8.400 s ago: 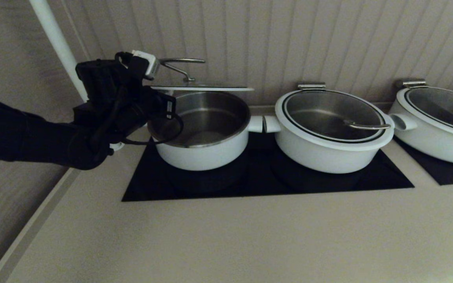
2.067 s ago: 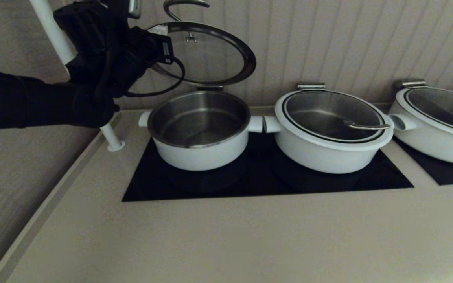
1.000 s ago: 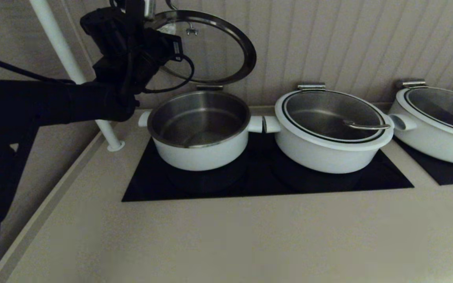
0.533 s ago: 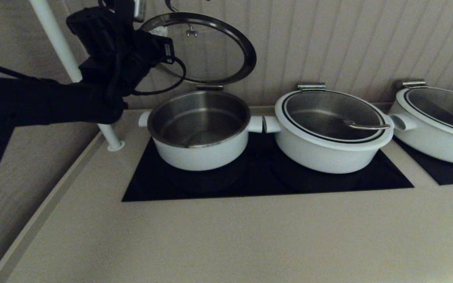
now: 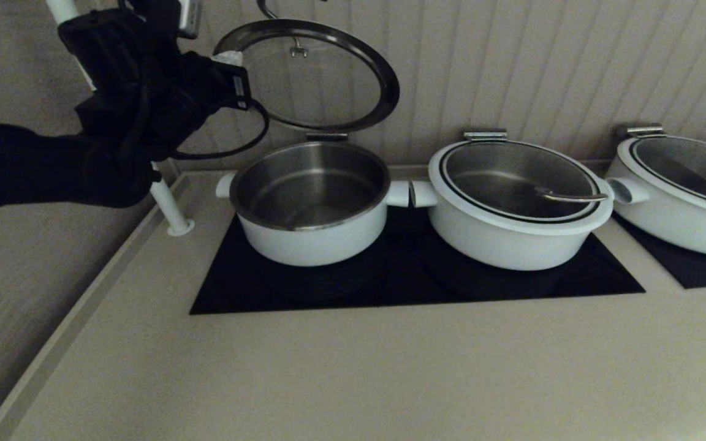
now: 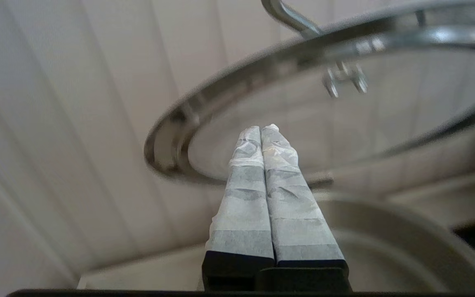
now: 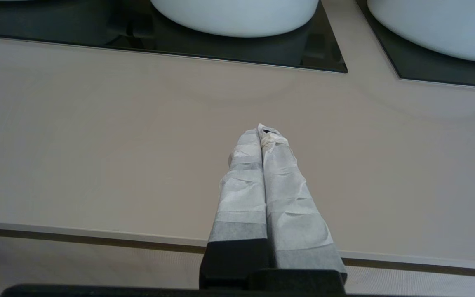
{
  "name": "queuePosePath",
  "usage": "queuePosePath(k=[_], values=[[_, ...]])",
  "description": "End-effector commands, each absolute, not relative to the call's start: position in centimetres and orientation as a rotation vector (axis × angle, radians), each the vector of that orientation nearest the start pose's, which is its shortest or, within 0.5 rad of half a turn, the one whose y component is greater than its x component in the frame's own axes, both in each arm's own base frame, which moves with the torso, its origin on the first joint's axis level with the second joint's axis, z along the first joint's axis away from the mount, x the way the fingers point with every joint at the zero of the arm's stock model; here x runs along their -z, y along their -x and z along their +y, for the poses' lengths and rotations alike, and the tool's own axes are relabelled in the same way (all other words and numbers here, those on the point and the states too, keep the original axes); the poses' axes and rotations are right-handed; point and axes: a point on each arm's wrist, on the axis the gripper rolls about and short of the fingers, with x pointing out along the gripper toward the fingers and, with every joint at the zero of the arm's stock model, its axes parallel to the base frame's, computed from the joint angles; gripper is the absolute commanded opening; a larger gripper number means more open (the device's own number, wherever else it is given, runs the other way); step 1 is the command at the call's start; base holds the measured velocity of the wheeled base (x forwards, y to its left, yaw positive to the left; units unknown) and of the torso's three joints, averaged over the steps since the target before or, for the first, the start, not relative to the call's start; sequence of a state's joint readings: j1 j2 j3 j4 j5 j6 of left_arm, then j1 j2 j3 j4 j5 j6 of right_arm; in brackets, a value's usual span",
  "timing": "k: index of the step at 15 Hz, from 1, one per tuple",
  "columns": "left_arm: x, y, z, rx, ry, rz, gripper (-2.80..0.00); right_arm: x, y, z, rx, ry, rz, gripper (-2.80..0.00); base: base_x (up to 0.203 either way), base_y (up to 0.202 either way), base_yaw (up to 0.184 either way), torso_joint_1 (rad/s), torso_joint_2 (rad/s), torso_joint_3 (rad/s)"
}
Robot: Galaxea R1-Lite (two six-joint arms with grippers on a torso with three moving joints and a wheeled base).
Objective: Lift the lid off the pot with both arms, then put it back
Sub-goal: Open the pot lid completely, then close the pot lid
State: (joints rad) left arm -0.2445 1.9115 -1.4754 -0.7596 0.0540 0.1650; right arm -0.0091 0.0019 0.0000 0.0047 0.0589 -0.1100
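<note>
The pot [image 5: 310, 236] stands open on the left of the black cooktop [image 5: 402, 288], its steel inside bare. The lid [image 5: 383, 92] stands tilted up above the pot's back edge, underside facing me, its steel handle partly cut off at the top. My left gripper [image 5: 228, 58] is shut and empty, level with the lid's left rim; I cannot tell if it touches. In the left wrist view the shut fingertips [image 6: 261, 128] point at the lid [image 6: 344, 123], with the pot [image 6: 386, 231] below. My right gripper [image 7: 262, 130] is shut and empty, over the counter near its front edge.
A wider white pot [image 5: 512, 242] with its lid on stands right of the task pot, stub handles nearly touching. A third pot [image 5: 684, 229] is at the far right. A white pole [image 5: 166, 205] rises at the counter's left back corner. The panelled wall is close behind.
The lid went from partly raised to tilted up at the back. In the last half second my left arm drew away to the left; the lid stayed up.
</note>
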Motion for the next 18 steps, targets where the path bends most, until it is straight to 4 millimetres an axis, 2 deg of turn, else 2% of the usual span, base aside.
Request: queuePosePath(k=[1, 4, 9, 12, 18], values=[[-32.0, -34.9, -8.4, 0.155, -0.114, -0.342, -2.80, -7.5, 2.3, 0.2, -0.051, 0.110, 0.003, -2.80, 0.000, 0.000, 0.000, 0.000, 0.00, 0.000], [-32.2, -30.7, -6.6, 0.136, -0.117, -0.322, -2.80, -7.5, 2.3, 0.2, -0.051, 0.110, 0.003, -2.80, 0.000, 0.000, 0.000, 0.000, 0.00, 0.000], [-33.2, -26.5, -3.9, 0.075, -0.115, -0.346, -2.80, -7.5, 2.3, 0.2, -0.051, 0.110, 0.003, -2.80, 0.000, 0.000, 0.000, 0.000, 0.00, 0.000], [-33.6, -25.3, -3.5, 0.069, -0.101, -0.359, -2.80, -7.5, 2.3, 0.2, -0.051, 0.110, 0.003, -2.80, 0.000, 0.000, 0.000, 0.000, 0.00, 0.000], [-33.1, -25.5, -3.5, 0.077, -0.095, -0.342, -2.80, -7.5, 2.3, 0.2, -0.051, 0.110, 0.003, -2.80, 0.000, 0.000, 0.000, 0.000, 0.00, 0.000]])
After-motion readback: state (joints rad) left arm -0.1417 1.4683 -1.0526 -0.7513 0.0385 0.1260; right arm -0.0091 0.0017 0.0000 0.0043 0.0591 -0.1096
